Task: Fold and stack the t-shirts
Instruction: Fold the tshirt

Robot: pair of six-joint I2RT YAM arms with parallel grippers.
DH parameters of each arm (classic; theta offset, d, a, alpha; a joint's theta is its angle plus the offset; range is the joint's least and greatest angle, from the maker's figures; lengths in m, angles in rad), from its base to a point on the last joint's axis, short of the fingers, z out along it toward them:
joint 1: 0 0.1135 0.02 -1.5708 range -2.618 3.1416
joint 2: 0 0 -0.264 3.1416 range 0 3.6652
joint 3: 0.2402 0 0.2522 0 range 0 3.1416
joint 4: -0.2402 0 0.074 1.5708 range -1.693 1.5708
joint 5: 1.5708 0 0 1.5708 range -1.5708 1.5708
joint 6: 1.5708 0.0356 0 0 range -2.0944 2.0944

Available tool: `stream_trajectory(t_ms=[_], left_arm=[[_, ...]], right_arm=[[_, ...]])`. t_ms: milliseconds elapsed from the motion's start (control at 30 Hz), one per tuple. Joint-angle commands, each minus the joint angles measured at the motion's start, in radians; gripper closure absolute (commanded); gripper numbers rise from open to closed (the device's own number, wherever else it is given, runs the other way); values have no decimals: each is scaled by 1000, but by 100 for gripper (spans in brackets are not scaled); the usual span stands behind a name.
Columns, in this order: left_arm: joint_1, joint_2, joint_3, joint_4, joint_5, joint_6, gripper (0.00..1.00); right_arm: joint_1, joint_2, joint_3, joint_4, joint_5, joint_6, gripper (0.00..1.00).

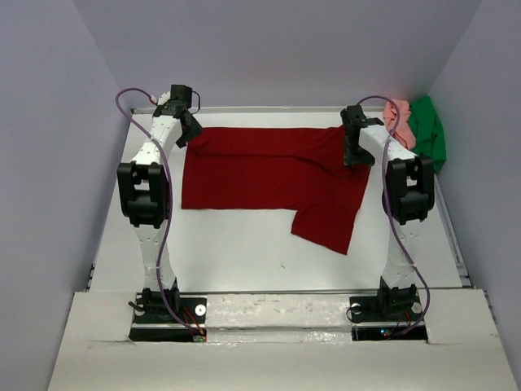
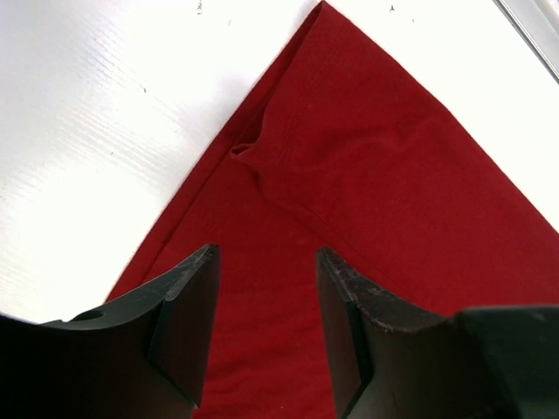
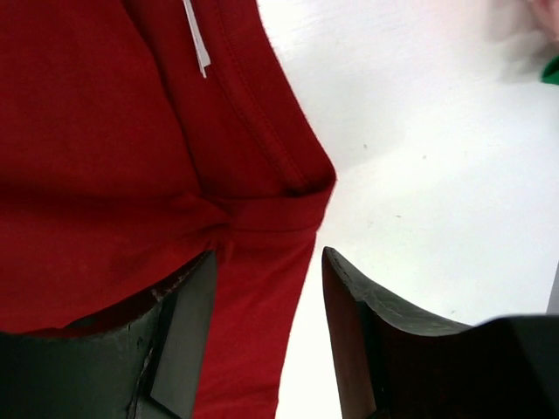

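Note:
The dark red t-shirt (image 1: 269, 175) lies spread across the far half of the table, one part hanging toward the near right. My left gripper (image 1: 192, 134) is open above the shirt's far-left corner; the left wrist view shows red cloth (image 2: 367, 175) between and beyond the jaws, not pinched. My right gripper (image 1: 356, 155) is open over the shirt's far-right edge; the right wrist view shows the hem and a white label (image 3: 196, 39), with the cloth edge (image 3: 262, 288) running between the jaws. The green t-shirt (image 1: 429, 134) and the pink t-shirt (image 1: 399, 120) lie bunched at the far right corner.
The white table (image 1: 244, 252) is bounded by grey walls on the left, back and right. A metal rail (image 1: 456, 244) runs along the table's right edge. Both arm bases stand at the near edge.

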Motion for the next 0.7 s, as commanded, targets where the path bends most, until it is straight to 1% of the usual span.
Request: stream_trajectory(t_ms=[0, 100, 167, 233, 300, 333, 367, 400, 433, 467, 500, 533, 567, 600, 633, 667], left_arm=[[-9, -69, -19, 2, -8, 24, 43], [-9, -105, -64, 2, -45, 33, 43], [-9, -133, -96, 10, -37, 45, 43], [-10, -176, -140, 7, -5, 53, 43], [-16, -210, -179, 7, -2, 79, 43], [-19, -248, -229, 13, 6, 91, 42], [-18, -266, -260, 22, 25, 108, 42], [-19, -309, -319, 28, 29, 119, 42], [-18, -334, -353, 44, 44, 128, 42], [-18, -357, -390, 57, 53, 139, 41], [-16, -397, -462, 70, 71, 160, 41], [-12, -414, -490, 74, 87, 162, 41], [-7, -444, -546, 90, 122, 177, 39], [-7, -445, -547, 105, 142, 177, 39], [-6, -473, -603, 137, 166, 195, 39], [-4, -484, -626, 145, 167, 200, 38]], right_arm=[[5, -124, 6, 11, 38, 15, 42], [14, -192, -50, 35, 56, 25, 41], [14, -226, -74, 41, 43, 48, 41], [23, -290, -126, 41, -3, 99, 42], [38, -353, -184, 69, -51, 128, 43], [67, -389, -223, 87, -77, 139, 43], [86, -472, -307, 127, -111, 154, 43], [110, -514, -349, 141, -131, 175, 43], [111, -596, -428, 155, -198, 189, 42], [111, -639, -473, 187, -241, 202, 42], [111, -681, -516, 202, -287, 211, 42], [120, -721, -559, 218, -325, 219, 42], [120, -794, -633, 238, -377, 235, 42], [120, -825, -666, 242, -388, 248, 42], [120, -853, -698, 251, -399, 252, 42], [120, -888, -724, 259, -389, 249, 42]])
